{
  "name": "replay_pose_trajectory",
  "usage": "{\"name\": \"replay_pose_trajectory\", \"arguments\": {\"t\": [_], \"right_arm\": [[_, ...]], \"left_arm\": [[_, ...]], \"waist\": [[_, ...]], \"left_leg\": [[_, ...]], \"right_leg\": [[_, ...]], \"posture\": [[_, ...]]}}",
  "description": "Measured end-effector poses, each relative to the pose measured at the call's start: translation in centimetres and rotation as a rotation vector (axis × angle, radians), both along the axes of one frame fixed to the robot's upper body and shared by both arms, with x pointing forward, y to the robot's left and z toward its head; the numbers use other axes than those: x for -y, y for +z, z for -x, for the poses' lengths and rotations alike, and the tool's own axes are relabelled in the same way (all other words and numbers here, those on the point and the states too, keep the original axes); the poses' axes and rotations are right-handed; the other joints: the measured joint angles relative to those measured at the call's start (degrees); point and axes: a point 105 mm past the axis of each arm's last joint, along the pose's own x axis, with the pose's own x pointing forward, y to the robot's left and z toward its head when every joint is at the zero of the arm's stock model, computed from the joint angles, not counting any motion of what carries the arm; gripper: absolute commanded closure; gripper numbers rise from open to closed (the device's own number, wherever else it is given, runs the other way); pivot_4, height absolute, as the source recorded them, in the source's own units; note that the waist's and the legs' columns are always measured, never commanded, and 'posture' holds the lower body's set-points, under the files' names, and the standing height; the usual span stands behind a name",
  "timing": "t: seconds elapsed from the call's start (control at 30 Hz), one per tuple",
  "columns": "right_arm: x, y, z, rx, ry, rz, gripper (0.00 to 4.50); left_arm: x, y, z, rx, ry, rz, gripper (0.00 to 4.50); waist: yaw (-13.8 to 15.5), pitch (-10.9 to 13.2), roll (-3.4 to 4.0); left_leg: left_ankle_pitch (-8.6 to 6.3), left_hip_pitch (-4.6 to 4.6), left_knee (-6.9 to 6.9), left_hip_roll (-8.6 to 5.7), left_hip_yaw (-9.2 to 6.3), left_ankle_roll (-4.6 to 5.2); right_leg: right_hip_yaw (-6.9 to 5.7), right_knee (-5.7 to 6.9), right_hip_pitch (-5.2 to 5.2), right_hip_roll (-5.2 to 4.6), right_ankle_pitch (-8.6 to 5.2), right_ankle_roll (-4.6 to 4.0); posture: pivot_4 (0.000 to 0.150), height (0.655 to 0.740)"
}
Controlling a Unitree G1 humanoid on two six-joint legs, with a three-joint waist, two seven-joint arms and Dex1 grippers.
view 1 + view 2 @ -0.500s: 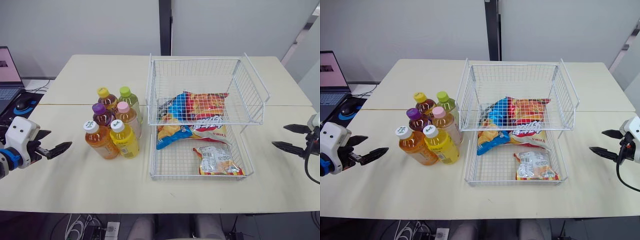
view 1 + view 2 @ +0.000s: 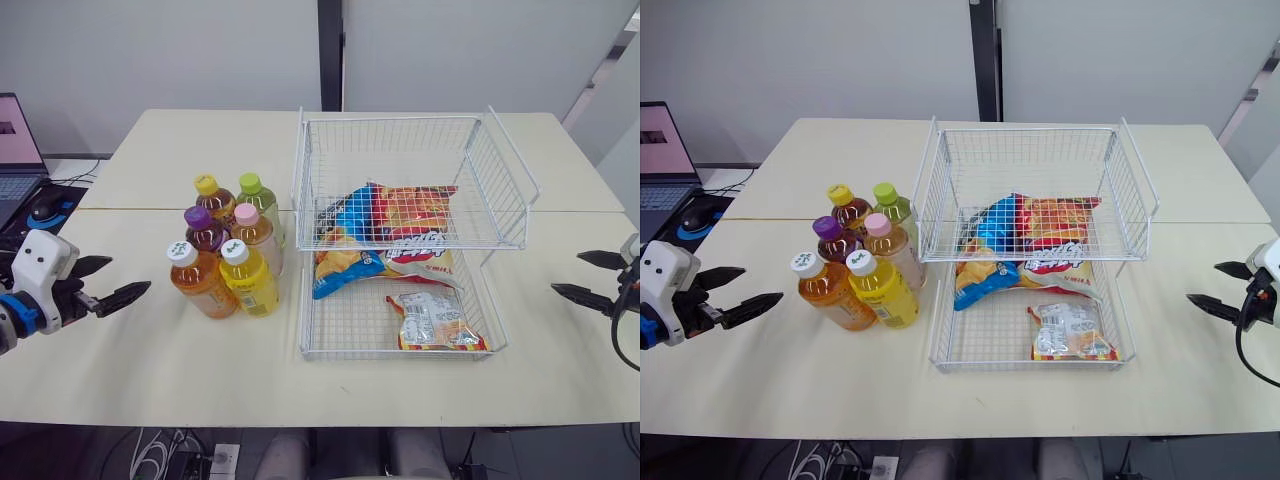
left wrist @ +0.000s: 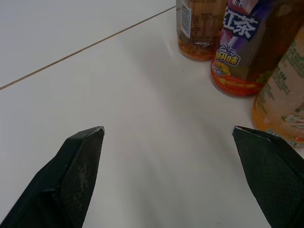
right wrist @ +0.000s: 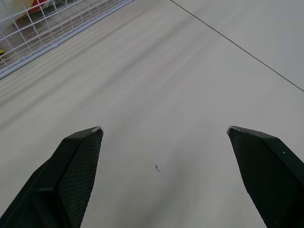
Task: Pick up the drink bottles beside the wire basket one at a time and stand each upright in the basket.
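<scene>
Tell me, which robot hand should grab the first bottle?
Left, probably. The left hand is open beside the bottles; the right hand is across the wire basket from them.

Six upright drink bottles (image 2: 230, 248) clustered on a beige table (image 2: 150, 370), just left of a two-tier white wire basket (image 2: 400, 353), chip bags (image 2: 400, 215) and a small snack packet (image 2: 432, 322) inside it, left gripper (image 2: 128, 275) and right gripper (image 2: 567, 272) both spread wide, low at opposite table sides, laptop (image 2: 15, 150) far left.

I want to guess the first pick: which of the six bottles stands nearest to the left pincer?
The orange bottle with the white cap, at the front left corner of the group; the other five stand farther from the open left pincer.
</scene>
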Motion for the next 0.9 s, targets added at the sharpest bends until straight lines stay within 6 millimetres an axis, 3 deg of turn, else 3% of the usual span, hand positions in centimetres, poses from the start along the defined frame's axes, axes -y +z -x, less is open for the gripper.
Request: {"name": "replay_pose_trajectory", "arguments": {"t": [0.3,0.5,0.6,0.67,0.77,0.9], "right_arm": [[0.7,0.5,0.1,0.041,-0.026,0.006,0.0],[1.3,0.1,1.0,0.034,-0.041,0.023,0.0],[1.3,0.8,1.7,0.045,-0.036,0.032,0.0],[1.0,2.2,2.3,0.066,-0.032,-0.002,0.0],[0.1,5.9,3.2,0.135,-0.013,-0.072,0.0],[-3.2,11.0,4.7,0.213,0.091,-0.162,0.0]], "left_arm": [[-0.3,0.0,0.4,-0.007,-0.004,0.021,0.03],[0.0,0.0,0.9,-0.017,-0.011,0.05,0.03],[-0.1,0.2,1.1,-0.007,0.003,0.06,0.03],[-0.3,0.6,1.2,0.014,0.027,0.077,0.03],[-0.3,0.9,1.3,0.026,0.045,0.09,0.03],[-0.2,0.8,1.7,0.029,0.061,0.12,0.03]], "waist": [[0.0,0.0,0.0],[0.0,0.0,0.0],[0.0,0.0,0.01],[0.1,0.0,0.03],[0.1,0.0,0.11],[0.0,-0.1,0.16]], "left_leg": [[0.0,0.0,0.0,0.01,0.0,0.0],[0.0,0.01,0.0,0.01,0.0,0.0],[0.0,-0.02,0.0,0.01,0.0,0.0],[-0.01,-0.03,0.0,0.02,-0.01,0.01],[-0.01,-0.03,0.0,0.04,-0.01,0.02],[-0.02,-0.01,0.0,0.17,0.0,0.01]], "right_leg": [[0.0,0.0,0.0,0.0,0.0,0.0],[0.01,0.0,0.02,0.0,0.0,0.0],[0.01,0.0,-0.01,0.0,0.0,0.0],[0.02,0.0,-0.01,-0.01,0.0,0.0],[0.02,-0.01,-0.01,-0.01,0.0,0.01],[0.03,-0.03,0.0,-0.01,0.0,-0.01]], "posture": [[0.15,0.74],[0.15,0.74],[0.15,0.74],[0.15,0.74],[0.15,0.74],[0.15,0.74]]}}
